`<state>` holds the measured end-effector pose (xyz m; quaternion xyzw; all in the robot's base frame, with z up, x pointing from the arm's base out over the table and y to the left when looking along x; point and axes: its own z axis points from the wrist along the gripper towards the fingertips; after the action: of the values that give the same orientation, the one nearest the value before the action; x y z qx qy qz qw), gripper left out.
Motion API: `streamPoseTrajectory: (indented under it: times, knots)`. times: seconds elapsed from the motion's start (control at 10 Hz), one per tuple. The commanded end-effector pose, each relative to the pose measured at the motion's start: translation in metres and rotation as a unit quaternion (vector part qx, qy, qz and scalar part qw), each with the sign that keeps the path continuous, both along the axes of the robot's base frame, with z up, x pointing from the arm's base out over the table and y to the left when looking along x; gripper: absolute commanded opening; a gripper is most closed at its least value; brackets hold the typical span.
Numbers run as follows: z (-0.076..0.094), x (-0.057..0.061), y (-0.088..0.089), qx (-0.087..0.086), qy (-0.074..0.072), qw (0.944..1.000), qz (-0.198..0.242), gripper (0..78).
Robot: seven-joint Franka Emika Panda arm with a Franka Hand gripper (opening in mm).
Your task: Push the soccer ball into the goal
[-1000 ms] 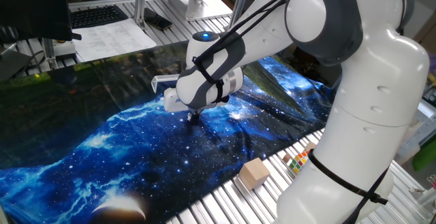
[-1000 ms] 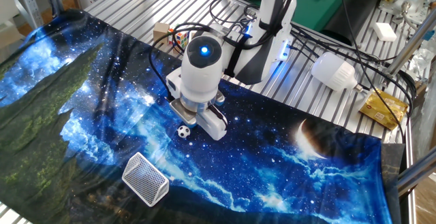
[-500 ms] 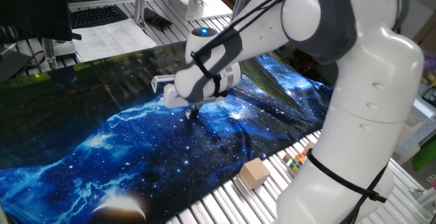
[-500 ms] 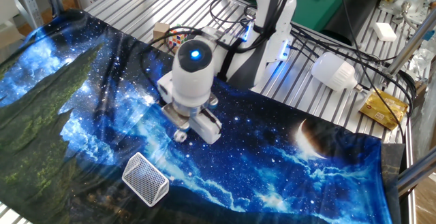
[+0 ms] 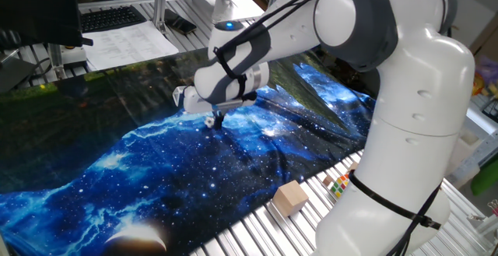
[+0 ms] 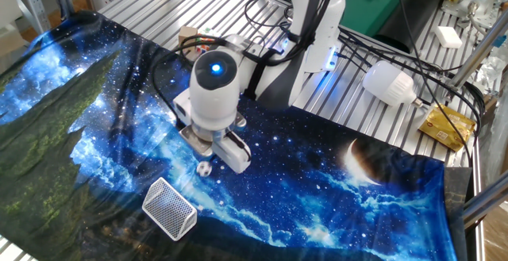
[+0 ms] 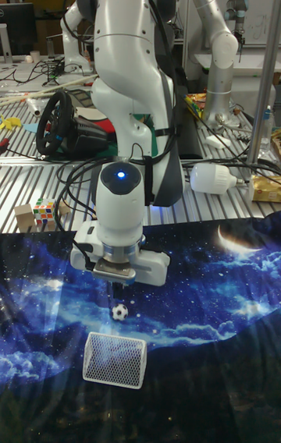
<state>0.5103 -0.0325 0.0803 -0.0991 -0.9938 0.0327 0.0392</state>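
Note:
The soccer ball [image 6: 205, 168] [image 7: 119, 312], tiny and white with black patches, lies on the blue galaxy cloth just short of the goal's open side. The goal [image 6: 169, 208] [image 7: 115, 359] is a small white mesh-backed frame; in one fixed view only its edge [image 5: 180, 96] shows behind the hand. My gripper [image 7: 117, 287] [image 5: 213, 120] points straight down right behind the ball, on the side away from the goal. Its dark fingers look pressed together with nothing between them. The ball is visible by the fingertips in that one fixed view.
A tan wooden block [image 5: 289, 197] [image 7: 25, 216] and a multicoloured puzzle cube [image 5: 339, 184] [image 7: 45, 212] sit on the metal slats beside the cloth. A white lamp [image 6: 389, 82] and cables [image 6: 262, 15] lie near the robot base.
The gripper has moved toward the goal, and the ball has rolled ahead of it, closer to the goal's mouth.

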Motion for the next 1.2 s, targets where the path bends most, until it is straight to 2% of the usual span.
streamPoseTrajectory:
  times: [0.1, 0.4, 1.2]
  knots:
    - [0.004, 0.012, 0.001, 0.005, -0.002, 1.0, -0.005, 0.0]
    - [-0.001, 0.017, 0.005, 0.014, -0.004, 0.9998, -0.015, 0.0]
    - [-0.005, 0.04, 0.012, 0.018, -0.007, 0.9995, -0.025, 0.0]
